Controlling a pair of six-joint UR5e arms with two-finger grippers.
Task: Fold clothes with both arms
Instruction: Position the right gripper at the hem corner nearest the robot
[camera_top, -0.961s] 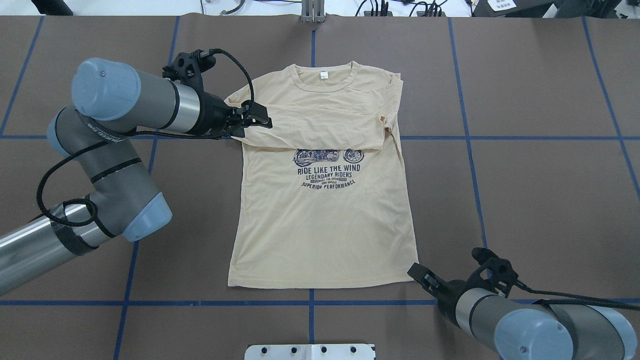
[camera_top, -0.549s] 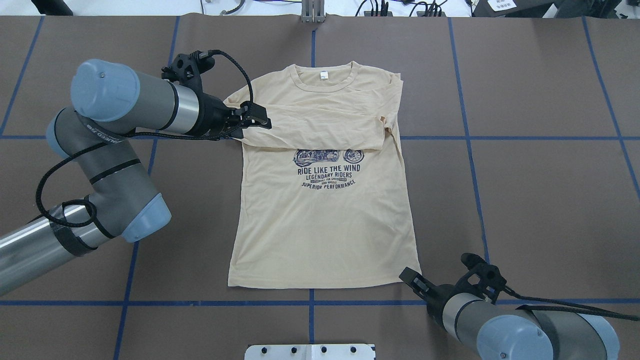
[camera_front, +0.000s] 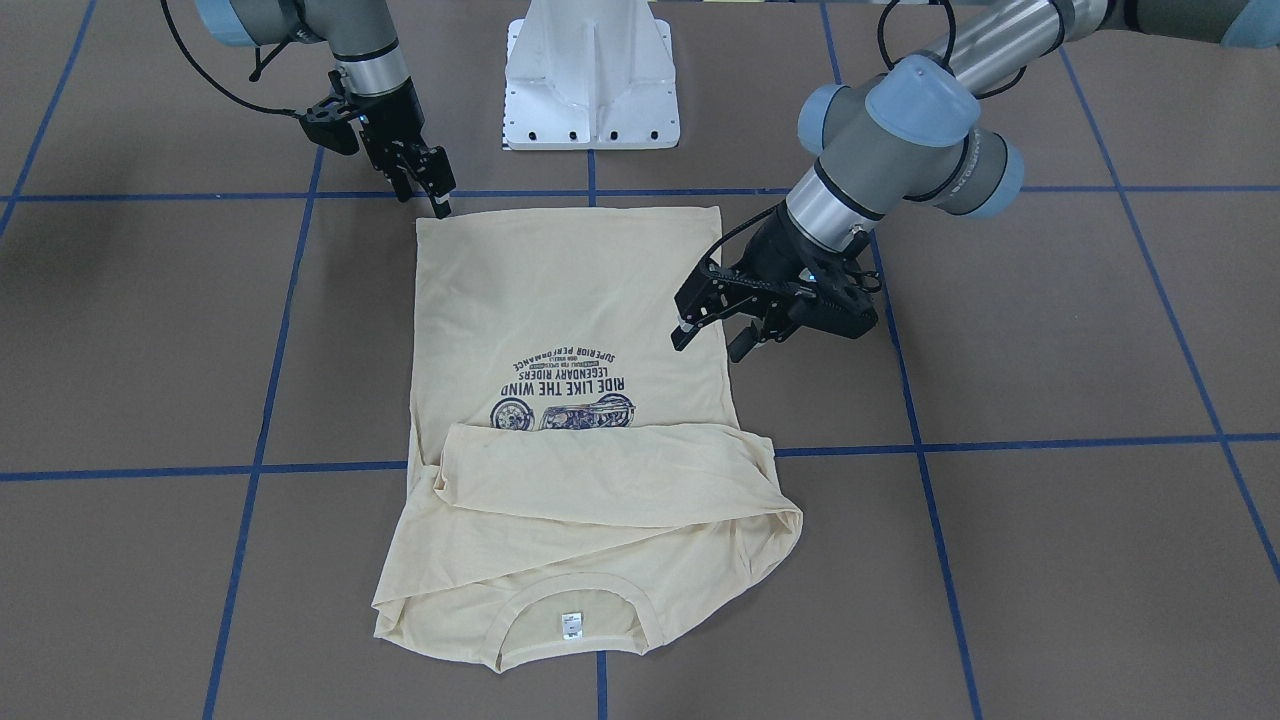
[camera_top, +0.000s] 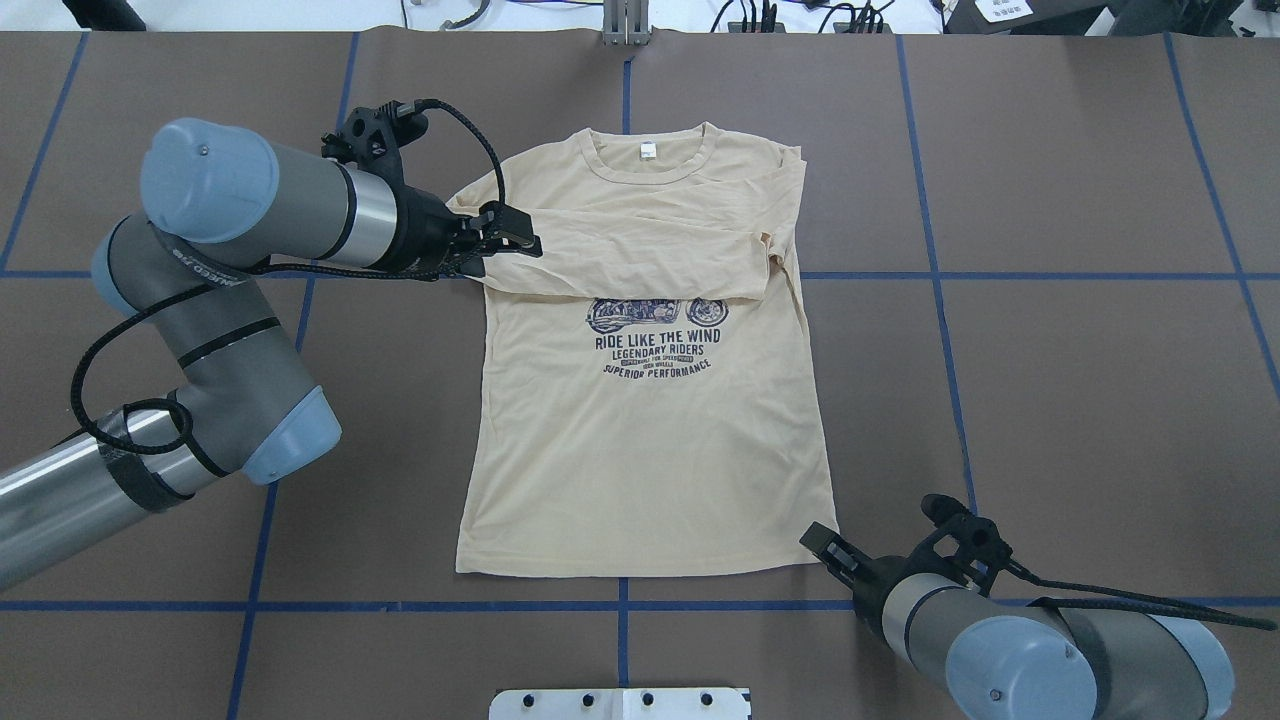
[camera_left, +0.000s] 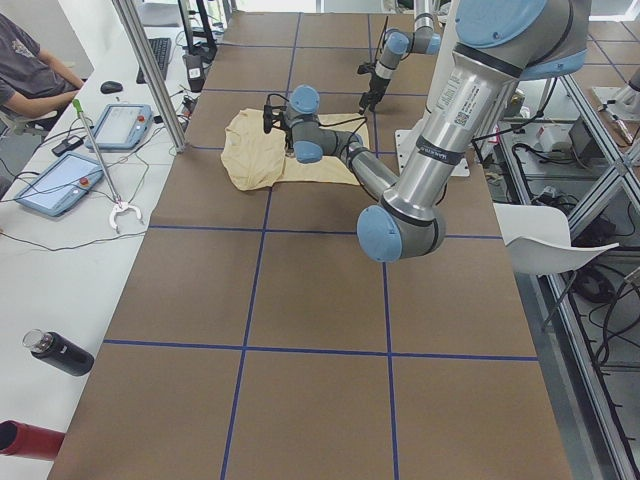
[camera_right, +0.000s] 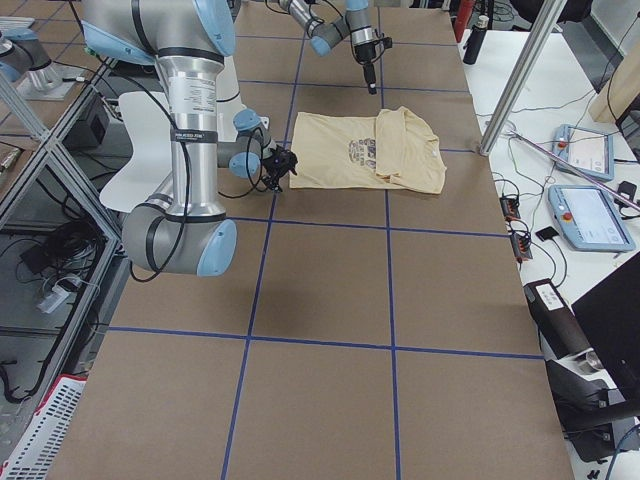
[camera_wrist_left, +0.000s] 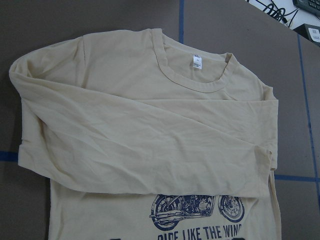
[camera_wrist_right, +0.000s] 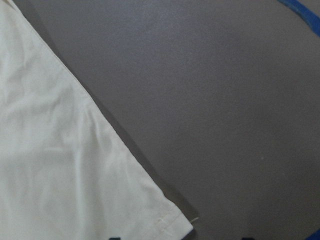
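The pale yellow long-sleeved T-shirt (camera_top: 650, 440) lies flat, print (camera_top: 655, 340) up, collar and white neck tag (camera_top: 648, 151) at the far side. Both sleeves are folded across the chest (camera_wrist_left: 150, 130). My left gripper (camera_top: 500, 250) is open and empty, well above the shirt's left edge at the folded sleeve; in the front-facing view (camera_front: 715, 338) its fingers stand apart. My right gripper (camera_top: 822, 548) is open and empty at the shirt's near right hem corner (camera_wrist_right: 175, 227), also seen in the front-facing view (camera_front: 440, 200).
The white pedestal base (camera_front: 590, 80) stands at the robot's edge of the table. Blue tape lines (camera_top: 940, 275) grid the brown table top. Beyond the far edge a side table holds tablets (camera_left: 60, 180) and a bottle (camera_left: 60, 352), with a person (camera_left: 30, 70) seated.
My right gripper has barely moved, still at the shirt's hem corner. My left gripper has barely moved. The shirt lies unchanged.
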